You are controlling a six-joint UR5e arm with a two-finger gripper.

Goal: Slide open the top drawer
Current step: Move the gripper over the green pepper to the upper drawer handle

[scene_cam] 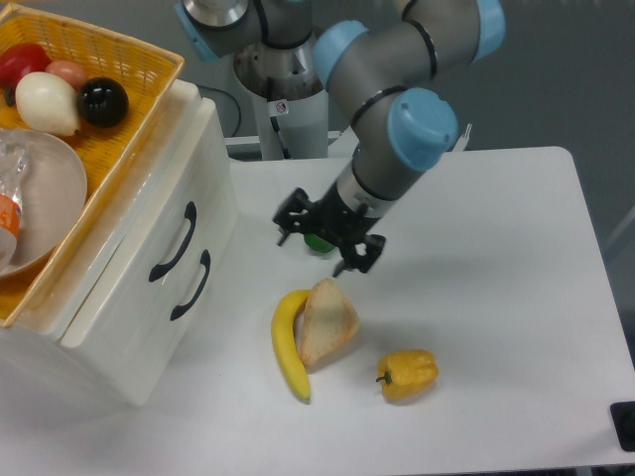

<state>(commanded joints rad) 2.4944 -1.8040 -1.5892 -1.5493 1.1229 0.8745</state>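
Note:
The small white cabinet (pixel 119 327) stands at the table's left. Its top drawer (pixel 201 177) is shut, flush with the front, and carries a curved black handle (pixel 174 243). The lower drawer's handle (pixel 190 286) sits just beside it. My gripper (pixel 315 254) hangs open over the table to the right of the cabinet, about a hand's width from the handles. Nothing is between its fingers. It points down and does not touch the cabinet.
A green pepper (pixel 317 242) is mostly hidden behind the gripper. A banana (pixel 286 347), a bread wedge (pixel 327 322) and a yellow pepper (pixel 407 373) lie in front of it. A yellow basket (pixel 119 59) with food and a plate sits on the cabinet.

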